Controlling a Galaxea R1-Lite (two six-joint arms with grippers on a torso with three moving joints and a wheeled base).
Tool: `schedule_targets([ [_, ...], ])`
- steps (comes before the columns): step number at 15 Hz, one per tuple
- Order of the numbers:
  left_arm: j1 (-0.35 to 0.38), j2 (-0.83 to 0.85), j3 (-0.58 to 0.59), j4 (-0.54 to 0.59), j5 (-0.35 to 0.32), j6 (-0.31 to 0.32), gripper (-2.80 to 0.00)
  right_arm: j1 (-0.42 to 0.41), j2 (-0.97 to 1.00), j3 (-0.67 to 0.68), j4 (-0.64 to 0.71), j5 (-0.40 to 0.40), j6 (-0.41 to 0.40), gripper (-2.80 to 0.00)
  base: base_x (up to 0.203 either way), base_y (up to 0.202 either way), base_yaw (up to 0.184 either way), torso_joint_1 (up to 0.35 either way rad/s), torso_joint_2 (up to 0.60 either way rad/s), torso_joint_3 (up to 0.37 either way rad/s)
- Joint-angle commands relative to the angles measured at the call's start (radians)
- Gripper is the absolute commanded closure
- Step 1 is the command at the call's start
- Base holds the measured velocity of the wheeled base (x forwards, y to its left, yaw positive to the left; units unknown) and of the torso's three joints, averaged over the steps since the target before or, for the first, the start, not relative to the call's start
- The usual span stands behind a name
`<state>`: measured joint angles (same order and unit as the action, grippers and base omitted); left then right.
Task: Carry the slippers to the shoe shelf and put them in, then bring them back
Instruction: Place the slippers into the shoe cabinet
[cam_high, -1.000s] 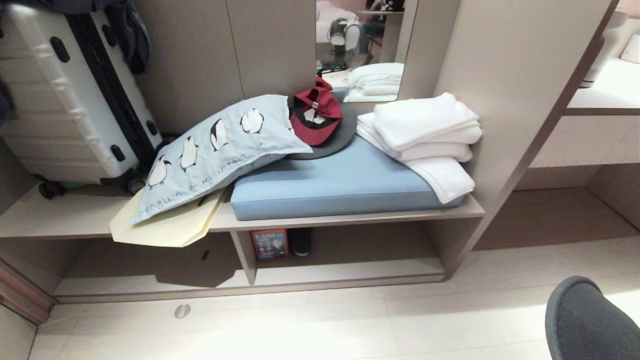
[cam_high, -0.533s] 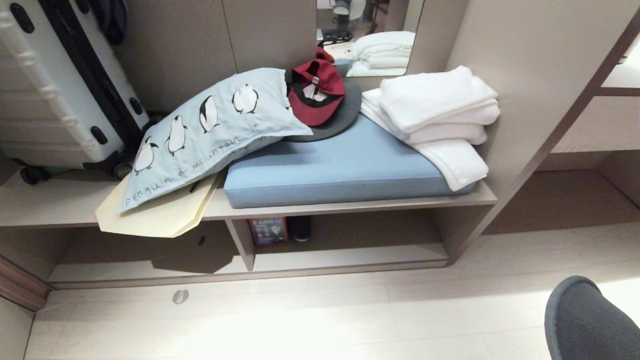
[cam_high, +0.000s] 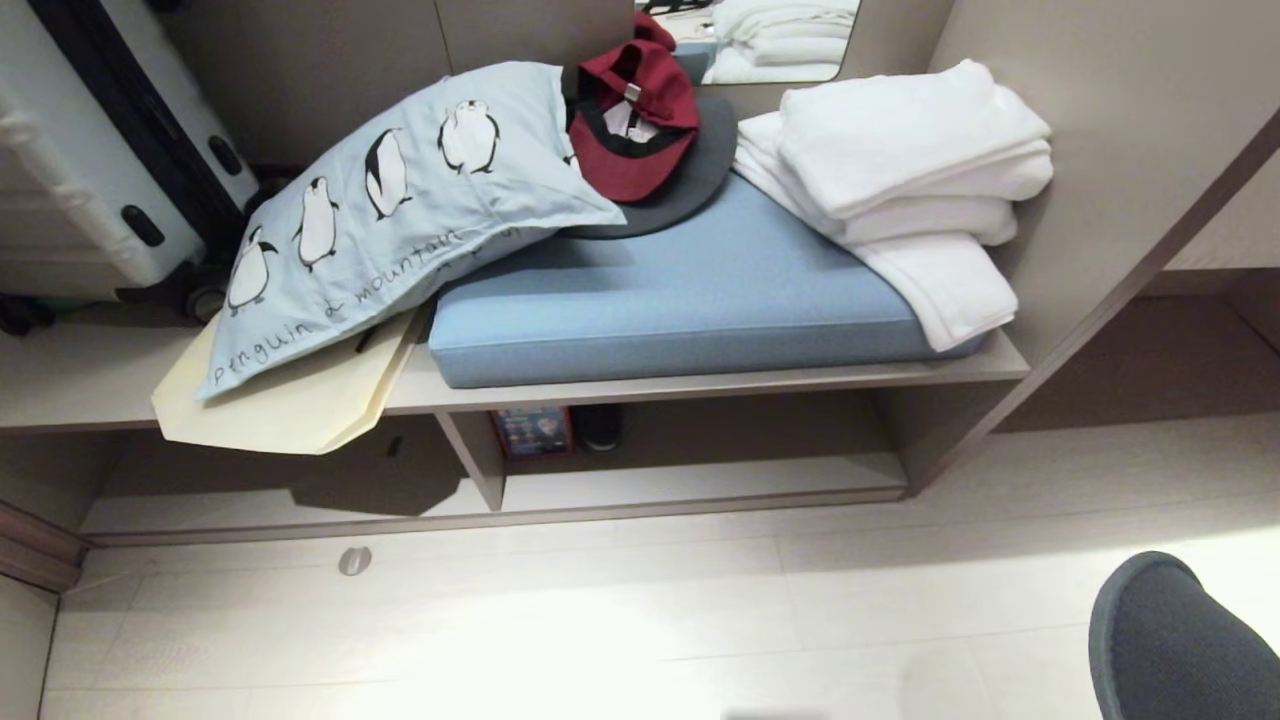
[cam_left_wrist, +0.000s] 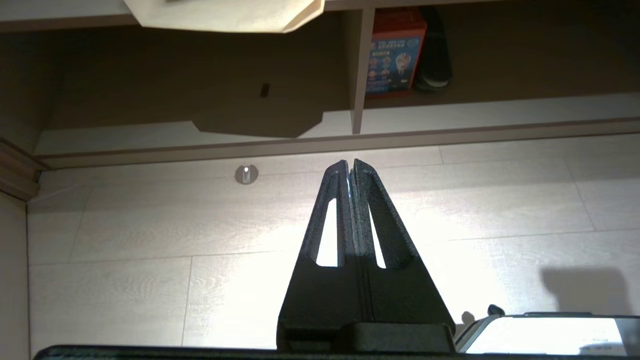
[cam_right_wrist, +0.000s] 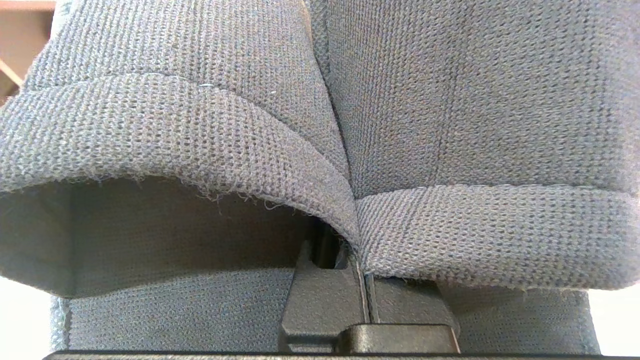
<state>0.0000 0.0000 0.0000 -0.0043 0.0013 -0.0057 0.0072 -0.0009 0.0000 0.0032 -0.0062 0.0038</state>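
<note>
Right gripper (cam_right_wrist: 361, 272) is clamped on the slippers (cam_right_wrist: 320, 125); the shelf (cam_high: 700, 480) is faced but not yet reached.

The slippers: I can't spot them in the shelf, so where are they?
The slippers are clamped in the right gripper, filling the right wrist view; one toe shows at the head view's lower right, over the floor before the shoe shelf.

"penguin & mountain" on the penguin pillow (cam_high: 400, 220), red box (cam_left_wrist: 395, 52) print seemingly illegible

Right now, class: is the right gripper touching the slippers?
Touching. The right wrist view shows the right gripper shut on the slippers, fabric pinched between its jaws.
</note>
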Motion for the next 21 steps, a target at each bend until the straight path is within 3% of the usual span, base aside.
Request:
schedule_targets([
  [1,0.0,0.002,0.0,0.0,0.0,0.0,0.0,0.0,0.001,0.002,0.0,0.0,-0.001,0.0,0.0,0.0,0.0,-0.001,0.0,-0.201],
  [21,0.0,0.002,0.0,0.0,0.0,0.0,0.0,0.0,0.001,0.002,0.0,0.0,-0.001,0.0,0.0,0.0,0.0,0.002,0.0,-0.197],
])
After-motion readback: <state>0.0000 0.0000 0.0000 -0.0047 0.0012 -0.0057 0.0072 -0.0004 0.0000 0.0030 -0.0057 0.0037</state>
